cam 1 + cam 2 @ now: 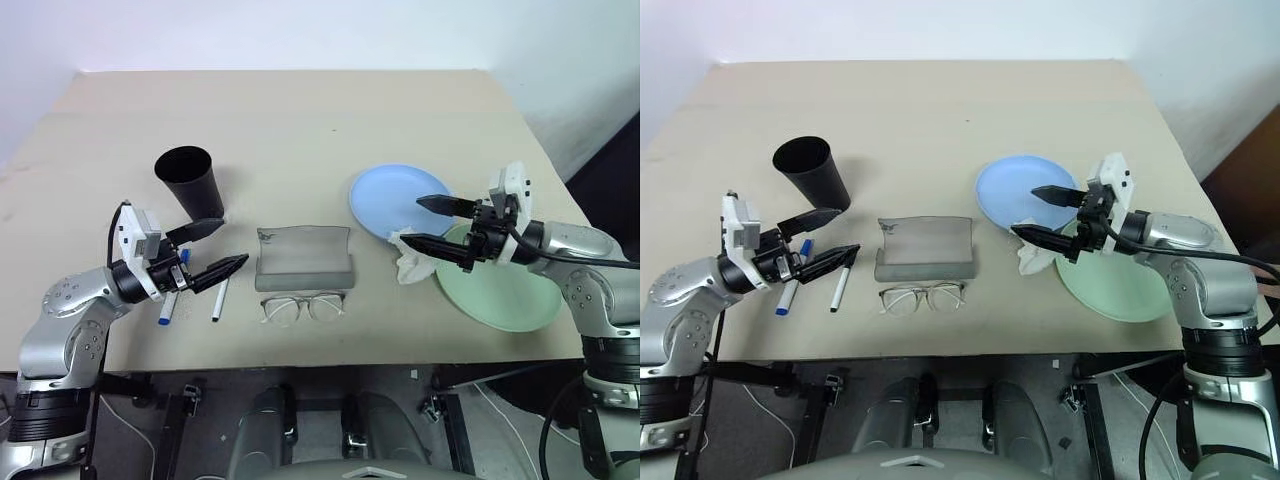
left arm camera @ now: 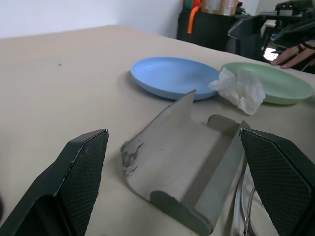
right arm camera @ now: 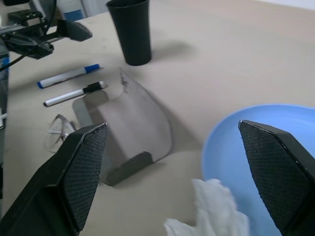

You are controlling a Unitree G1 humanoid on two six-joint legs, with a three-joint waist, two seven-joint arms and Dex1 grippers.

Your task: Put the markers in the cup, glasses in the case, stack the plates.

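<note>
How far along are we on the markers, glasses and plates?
Nothing looks done yet. Both markers lie on the table beside the cup. The glasses sit in front of the open case. The blue plate and green plate lie side by side, a tissue between them. The left end effector and right end effector are open, holding nothing. All three steps remain.

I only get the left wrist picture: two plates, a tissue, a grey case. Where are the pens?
Observer: Both markers lie on the table beside the left gripper, which is open.
Operator: And a cup?
Observer: The black cup stands upright behind them.
Operator: Where are the glasses?
Observer: The glasses lie unfolded just in front of the open case.
</note>
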